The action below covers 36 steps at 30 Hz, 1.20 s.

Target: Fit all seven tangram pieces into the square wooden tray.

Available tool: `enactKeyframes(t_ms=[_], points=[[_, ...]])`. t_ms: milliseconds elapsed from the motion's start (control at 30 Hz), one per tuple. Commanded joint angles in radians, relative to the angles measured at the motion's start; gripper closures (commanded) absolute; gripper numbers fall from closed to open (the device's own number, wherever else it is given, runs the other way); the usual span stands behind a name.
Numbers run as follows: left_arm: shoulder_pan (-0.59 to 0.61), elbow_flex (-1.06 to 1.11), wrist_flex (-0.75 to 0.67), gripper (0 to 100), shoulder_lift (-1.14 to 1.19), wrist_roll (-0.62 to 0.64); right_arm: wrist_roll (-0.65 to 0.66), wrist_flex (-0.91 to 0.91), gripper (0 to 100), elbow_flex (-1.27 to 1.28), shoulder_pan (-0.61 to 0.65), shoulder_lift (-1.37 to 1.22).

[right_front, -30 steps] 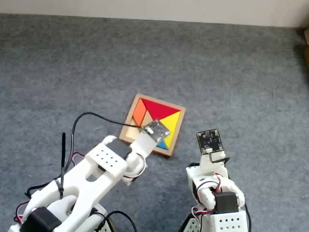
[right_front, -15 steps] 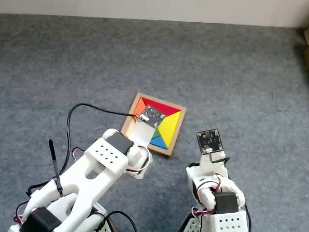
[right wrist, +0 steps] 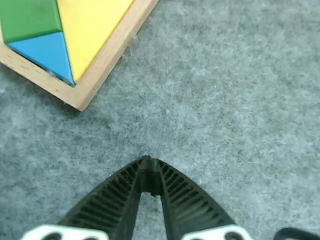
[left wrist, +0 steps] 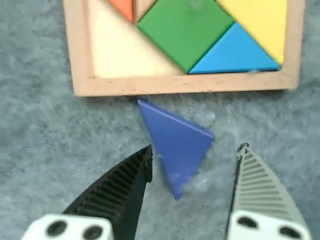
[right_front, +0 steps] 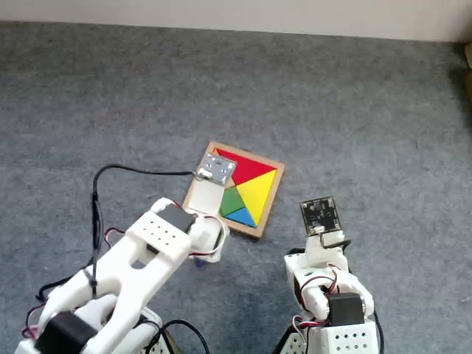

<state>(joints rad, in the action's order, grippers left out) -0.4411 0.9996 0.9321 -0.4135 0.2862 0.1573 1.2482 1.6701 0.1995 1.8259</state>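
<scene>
The square wooden tray lies mid-table and holds red, yellow, green and light blue pieces. In the left wrist view the tray also shows an orange piece and a bare pale slot. A dark blue triangle lies flat on the carpet just outside the tray's edge. My left gripper is open, with one finger on each side of that triangle. My right gripper is shut and empty over bare carpet, a little way off the tray's corner.
Grey carpet covers the whole table. The left arm reaches over the tray's near-left part, its black cable looping beside it. The right arm stands near the front edge, right of the tray.
The left arm has swung toward the far left across the tray. The green piece, covered before, is now uncovered. The right arm has not moved.
</scene>
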Motion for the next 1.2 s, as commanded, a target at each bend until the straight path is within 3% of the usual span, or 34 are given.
enactKeyframes(t_ms=[0, 333, 567, 800, 1167], points=[[0.019, -0.094, -0.006, 73, 0.096, 0.011, -0.003, 0.008, 99.3, 0.150, 0.001, 0.021], [0.019, -0.308, 0.074, 84, 0.352, 0.011, -0.003, 0.008, 99.3, 0.150, 0.001, 0.021], [0.016, -0.308, 0.114, 84, 0.354, 0.005, -0.003, 0.008, 99.3, 0.150, 0.001, 0.021], [-0.091, -0.305, 0.173, 99, 0.206, 0.003, -0.003, 0.008, 99.3, 0.150, -0.001, 0.021], [-0.033, -0.309, 0.195, 90, 0.085, 0.005, -0.003, 0.008, 99.3, 0.150, -0.001, 0.021]])
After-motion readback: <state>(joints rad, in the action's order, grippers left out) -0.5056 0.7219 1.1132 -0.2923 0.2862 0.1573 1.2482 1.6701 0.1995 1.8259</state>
